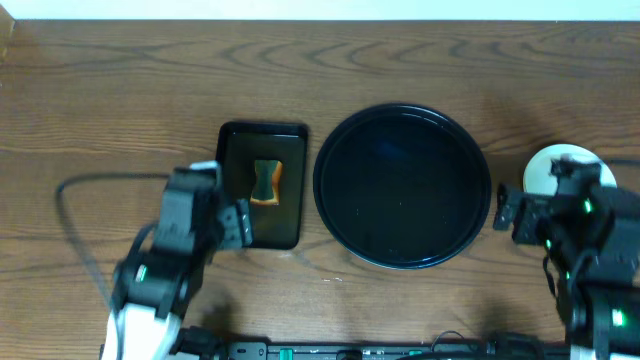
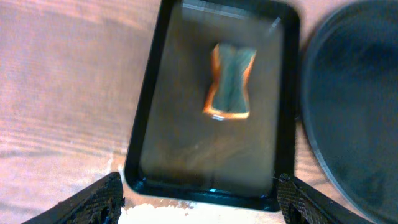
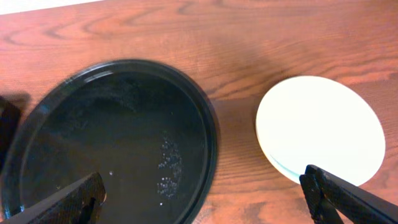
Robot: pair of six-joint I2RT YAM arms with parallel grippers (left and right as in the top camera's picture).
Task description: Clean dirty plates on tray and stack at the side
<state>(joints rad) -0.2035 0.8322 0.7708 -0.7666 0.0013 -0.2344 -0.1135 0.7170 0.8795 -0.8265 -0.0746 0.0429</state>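
Right wrist view shows plates stacked on the tabletop beside the round black tray, while the right gripper and left gripper gape wide, holding nothing.

We see a sponge lying in a small tray, toward its far end. The round tray sits just right. Our left gripper hangs near, fingers wide apart.
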